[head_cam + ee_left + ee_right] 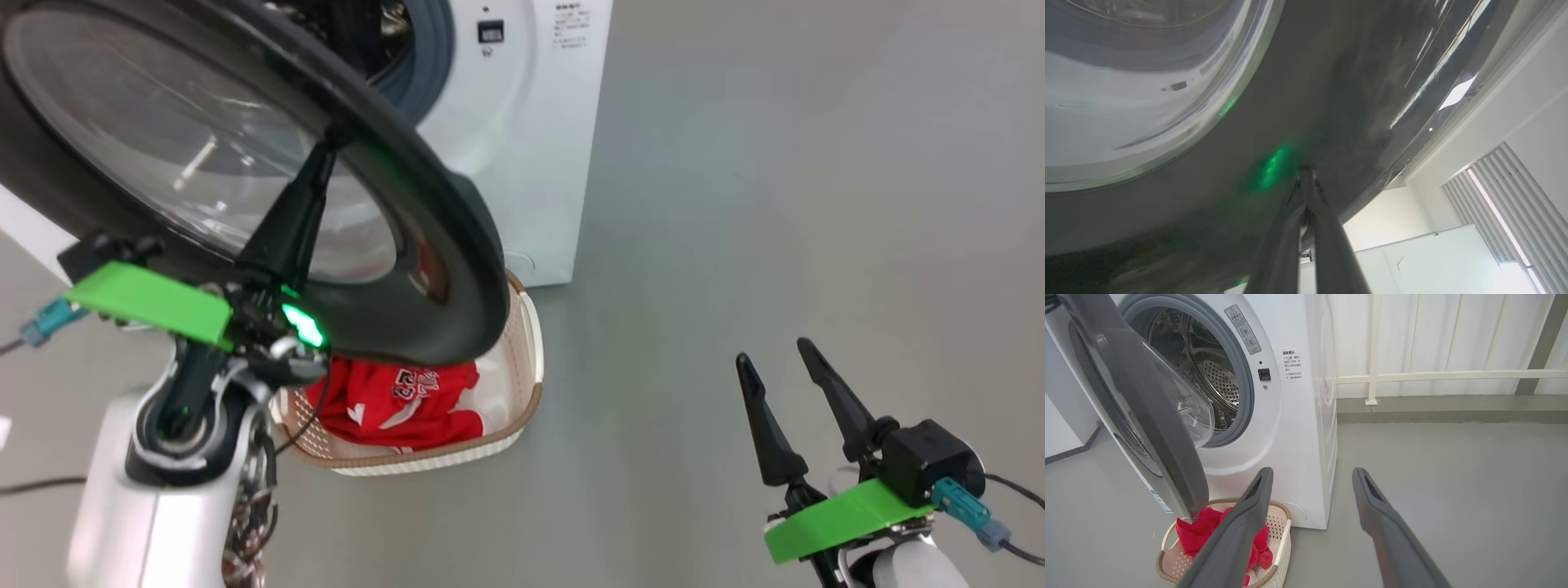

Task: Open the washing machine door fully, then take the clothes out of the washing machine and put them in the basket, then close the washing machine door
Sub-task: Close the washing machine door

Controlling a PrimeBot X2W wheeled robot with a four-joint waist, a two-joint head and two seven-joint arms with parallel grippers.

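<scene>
The washing machine door (457,245) stands swung out from the washing machine (522,122), roughly halfway between open and shut, and in the head view its lower free edge overlaps the far, machine-side part of the basket (535,392). It looks like a stiff, fairly heavy hinged part: the wide black rim is glossy and probably slippery, and the bulging glass at its centre should not be pressed. The best place to push is therefore the flat of the rim near the free edge, far from the hinge, where little force turns it. The left gripper (331,143) is there, its two fingers pinched together with nothing between them and their tips against the rim's outer face, just beside the glass. The left wrist view shows the same contact on the dark rim (1331,102). The clothes (392,400), soft and light, lie bunched in the basket, which sits on the floor (775,204) against the machine's front, and the steel drum (1208,375) looks empty. Only closing seems left. The right gripper (774,353) hangs over bare floor well to the side, fingers spread and holding nothing. By count there is one door, one machine, one basket, one red garment and two grippers.
</scene>
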